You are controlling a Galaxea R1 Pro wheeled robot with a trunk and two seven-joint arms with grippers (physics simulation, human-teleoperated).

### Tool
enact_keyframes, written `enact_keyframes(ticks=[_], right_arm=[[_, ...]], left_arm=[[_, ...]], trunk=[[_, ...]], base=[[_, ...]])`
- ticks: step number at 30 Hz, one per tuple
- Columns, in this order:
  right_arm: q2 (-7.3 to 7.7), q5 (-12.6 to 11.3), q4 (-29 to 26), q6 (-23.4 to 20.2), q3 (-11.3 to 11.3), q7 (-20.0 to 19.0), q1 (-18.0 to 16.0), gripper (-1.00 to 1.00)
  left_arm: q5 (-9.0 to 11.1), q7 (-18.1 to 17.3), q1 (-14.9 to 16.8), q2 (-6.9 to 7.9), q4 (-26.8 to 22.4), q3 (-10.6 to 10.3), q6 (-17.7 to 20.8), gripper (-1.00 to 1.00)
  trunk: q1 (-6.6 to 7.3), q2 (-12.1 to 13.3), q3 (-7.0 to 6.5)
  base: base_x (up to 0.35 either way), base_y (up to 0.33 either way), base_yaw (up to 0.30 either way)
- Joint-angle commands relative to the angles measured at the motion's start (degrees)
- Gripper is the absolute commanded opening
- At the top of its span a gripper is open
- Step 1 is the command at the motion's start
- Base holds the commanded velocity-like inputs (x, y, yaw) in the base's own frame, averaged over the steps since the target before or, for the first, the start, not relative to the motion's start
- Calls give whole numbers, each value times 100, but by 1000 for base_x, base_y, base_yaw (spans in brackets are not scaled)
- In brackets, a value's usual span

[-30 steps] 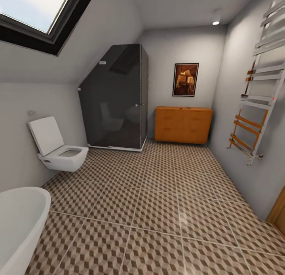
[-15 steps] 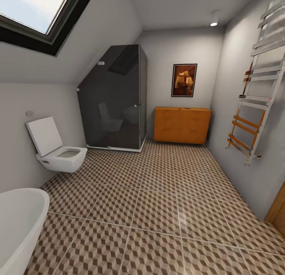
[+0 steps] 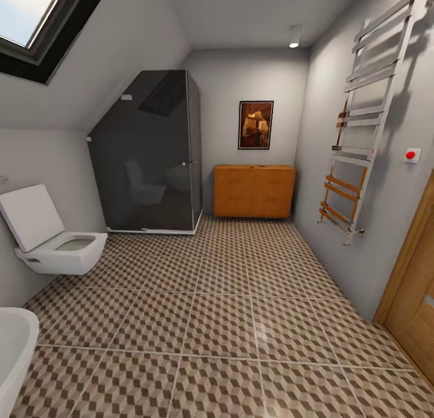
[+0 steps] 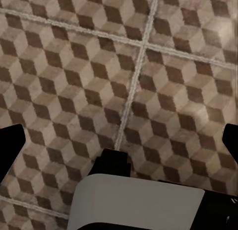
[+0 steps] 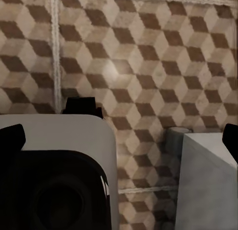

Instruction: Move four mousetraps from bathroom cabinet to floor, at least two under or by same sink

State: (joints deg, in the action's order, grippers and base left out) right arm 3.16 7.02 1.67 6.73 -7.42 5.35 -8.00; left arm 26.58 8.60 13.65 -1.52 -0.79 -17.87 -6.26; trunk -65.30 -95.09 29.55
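Facing down the bathroom, we see the cabinet (image 3: 254,191) against the far wall, between the dark glass shower (image 3: 150,159) and the chrome towel rail (image 3: 361,123). No mousetraps can be made out from here. The bathroom floor (image 3: 223,321) stretches between us and it, the toilet (image 3: 51,243) at our left. Both wrist cameras look down on tiles; black fingertips sit at each picture's edges, so both jaws stand wide apart and hold nothing.
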Motion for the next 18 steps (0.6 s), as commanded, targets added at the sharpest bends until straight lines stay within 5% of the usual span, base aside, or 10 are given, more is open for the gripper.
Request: enact_keyframes(ticks=[1,18], right_arm=[[1,57,18,30,-49,21,-8,100],[1,53,18,36,-49,28,-8,100]], left_arm=[[44,20,3,0,-1,-47,-14,100],[56,19,5,15,-12,-33,-3,100]], trunk=[[-2,-3,1],[-2,-3,-76]], base=[[238,0,-254],[304,0,-234]])
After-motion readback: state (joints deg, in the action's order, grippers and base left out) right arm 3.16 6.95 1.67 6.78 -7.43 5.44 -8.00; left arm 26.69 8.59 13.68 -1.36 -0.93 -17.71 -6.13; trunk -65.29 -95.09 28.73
